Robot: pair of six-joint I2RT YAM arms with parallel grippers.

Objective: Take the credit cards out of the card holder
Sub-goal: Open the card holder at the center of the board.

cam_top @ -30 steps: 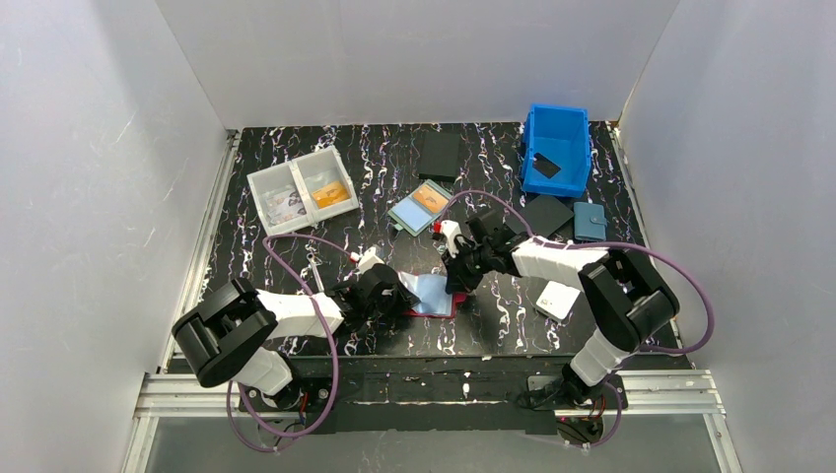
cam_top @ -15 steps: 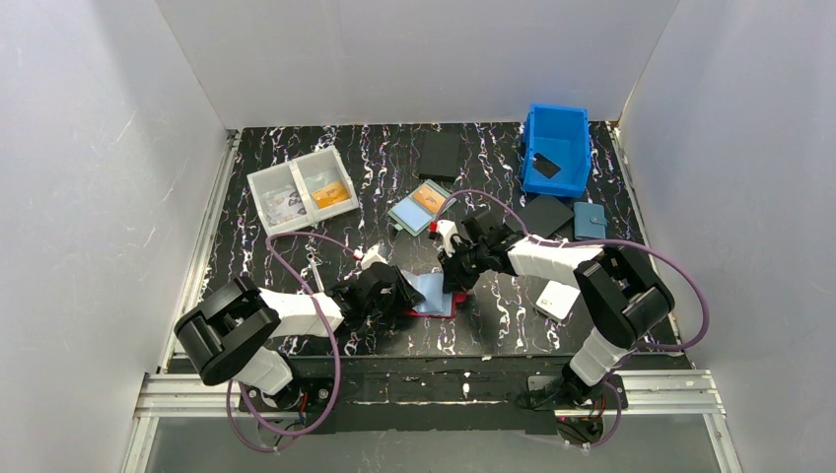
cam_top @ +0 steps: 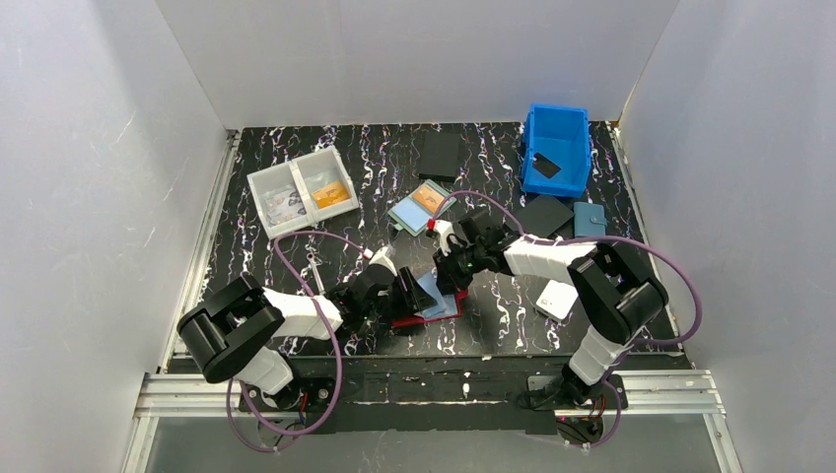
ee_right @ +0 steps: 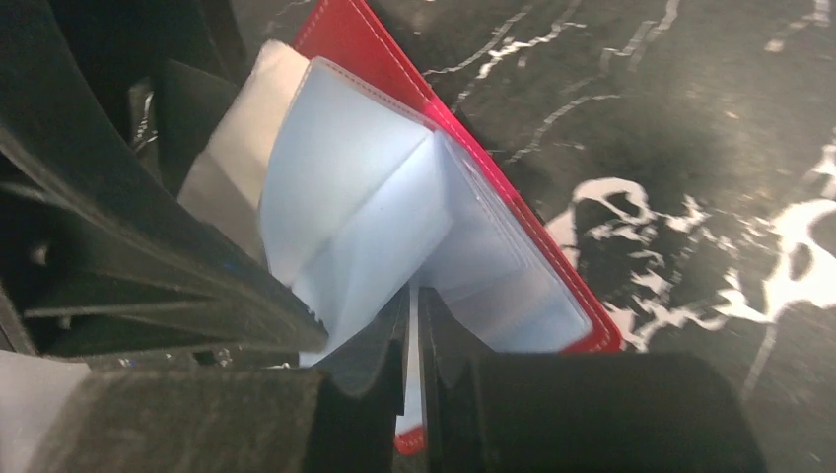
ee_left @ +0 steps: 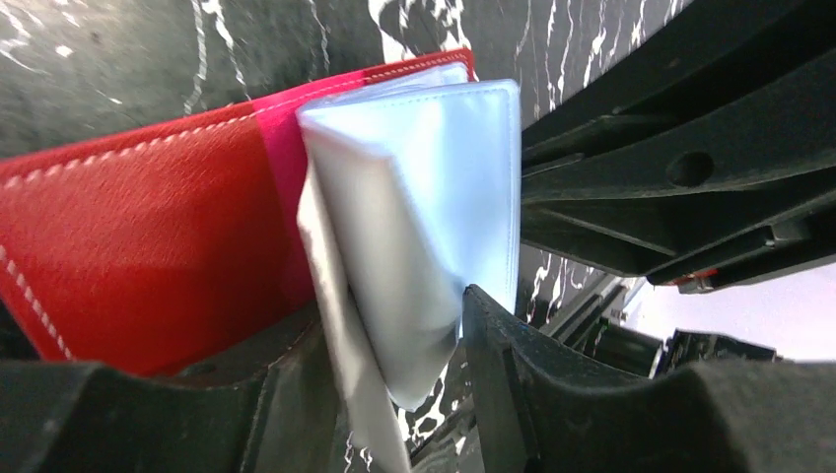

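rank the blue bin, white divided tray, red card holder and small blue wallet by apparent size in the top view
1. blue bin and white divided tray: about alike, too close to rank
2. red card holder, partly covered
3. small blue wallet

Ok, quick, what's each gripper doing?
Left gripper: fingers opening around the card holder's light-blue inside.
Right gripper: fingers pinched shut on the card holder too.

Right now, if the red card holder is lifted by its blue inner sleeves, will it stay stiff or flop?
Probably floppy: the inner sleeves already bend and fan apart. The card holder cover looks thin, so likely light. The glossy plastic may slip.
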